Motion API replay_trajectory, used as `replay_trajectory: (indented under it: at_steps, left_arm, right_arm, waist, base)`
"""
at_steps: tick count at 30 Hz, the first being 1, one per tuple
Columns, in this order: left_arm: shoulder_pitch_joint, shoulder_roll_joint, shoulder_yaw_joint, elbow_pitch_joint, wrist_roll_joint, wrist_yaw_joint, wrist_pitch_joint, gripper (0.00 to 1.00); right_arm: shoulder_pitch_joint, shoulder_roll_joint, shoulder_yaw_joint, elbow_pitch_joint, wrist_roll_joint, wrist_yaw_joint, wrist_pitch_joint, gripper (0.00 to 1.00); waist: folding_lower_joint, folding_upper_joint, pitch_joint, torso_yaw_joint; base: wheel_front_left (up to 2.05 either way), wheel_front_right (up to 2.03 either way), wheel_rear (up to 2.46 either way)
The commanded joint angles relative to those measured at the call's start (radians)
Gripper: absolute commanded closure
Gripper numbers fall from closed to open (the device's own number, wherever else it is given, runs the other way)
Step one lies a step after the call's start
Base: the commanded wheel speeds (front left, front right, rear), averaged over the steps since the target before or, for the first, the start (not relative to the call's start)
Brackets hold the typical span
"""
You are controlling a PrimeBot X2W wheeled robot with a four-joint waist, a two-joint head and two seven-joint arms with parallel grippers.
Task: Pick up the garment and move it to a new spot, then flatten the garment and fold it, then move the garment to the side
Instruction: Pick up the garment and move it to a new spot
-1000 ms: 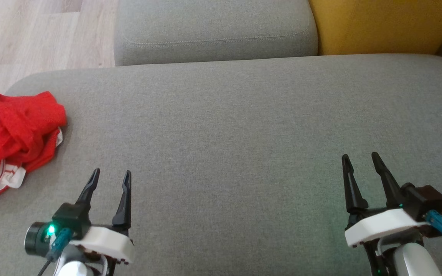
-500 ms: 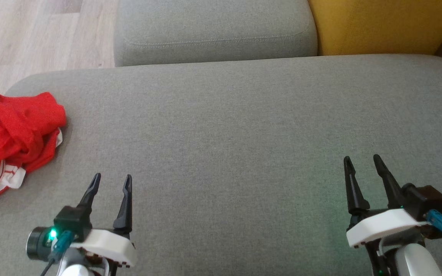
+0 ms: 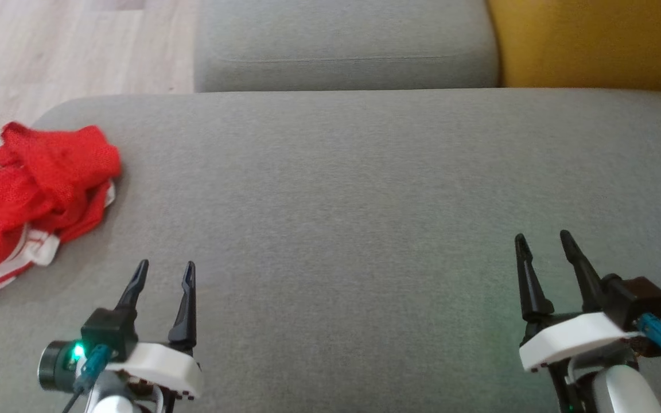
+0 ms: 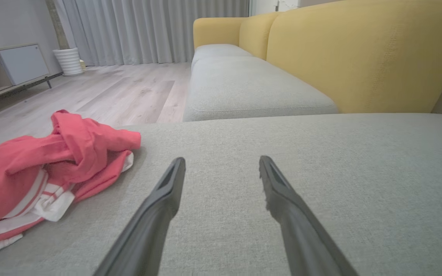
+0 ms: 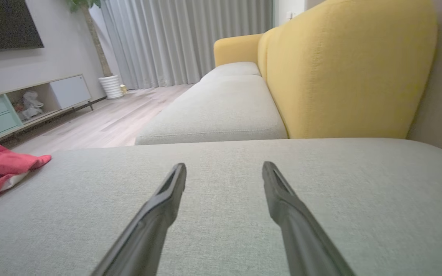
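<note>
Pale curtains [image 4: 148, 30] are hanging beyond a wooden floor [image 4: 121, 88]; a yellow sofa back [image 4: 359, 57] is rising over grey cushions [image 3: 365, 201] (a low cabinet [image 5: 21, 107] is standing opposite).

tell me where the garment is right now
In the head view the garment lies crumpled at the left edge of the grey cushion, ahead and to the left of the left gripper, not touching it.

Dark tapered jaws, white wrist housings [image 3: 161, 367]
</note>
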Motion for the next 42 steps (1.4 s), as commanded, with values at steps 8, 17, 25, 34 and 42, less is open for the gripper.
replay_trajectory:
  at_steps: [8,17,25,34,42]
  left_arm:
    - [-0.064,0.025,0.053,-0.024,-0.019,0.019,-0.012,0.0]
    - [-0.066,0.037,0.069,-0.017,-0.031,0.035,-0.019,0.0]
    - [-0.063,0.043,0.078,-0.016,-0.042,0.042,-0.024,0.0]
    - [-0.069,0.044,0.076,-0.009,-0.052,0.044,-0.031,0.0]
    - [-0.08,0.046,0.077,-0.002,-0.058,0.05,-0.036,0.0]
  right_arm:
    - [-0.016,-0.003,0.052,-0.076,-0.004,0.008,0.019,0.0]
    - [-0.006,-0.003,0.071,-0.103,-0.011,0.008,0.037,0.0]
    - [-0.001,-0.003,0.071,-0.11,-0.01,0.008,0.045,0.0]
    - [0.003,-0.003,0.067,-0.112,-0.004,0.008,0.053,0.0]
    - [0.001,-0.003,0.061,-0.115,0.008,0.008,0.057,0.0]
  waist:
    - [0.0,0.0,-0.001,0.13]
    - [0.0,0.0,-0.007,0.257]
    - [0.0,0.0,-0.014,0.31]
    - [0.0,0.0,-0.015,0.329]
    - [0.0,0.0,-0.004,0.331]
  base:
    - [0.0,0.0,0.0]
    - [0.0,0.0,0.0]
    - [0.0,0.0,0.0]
    - [0.0,0.0,0.0]
    - [0.0,0.0,0.0]
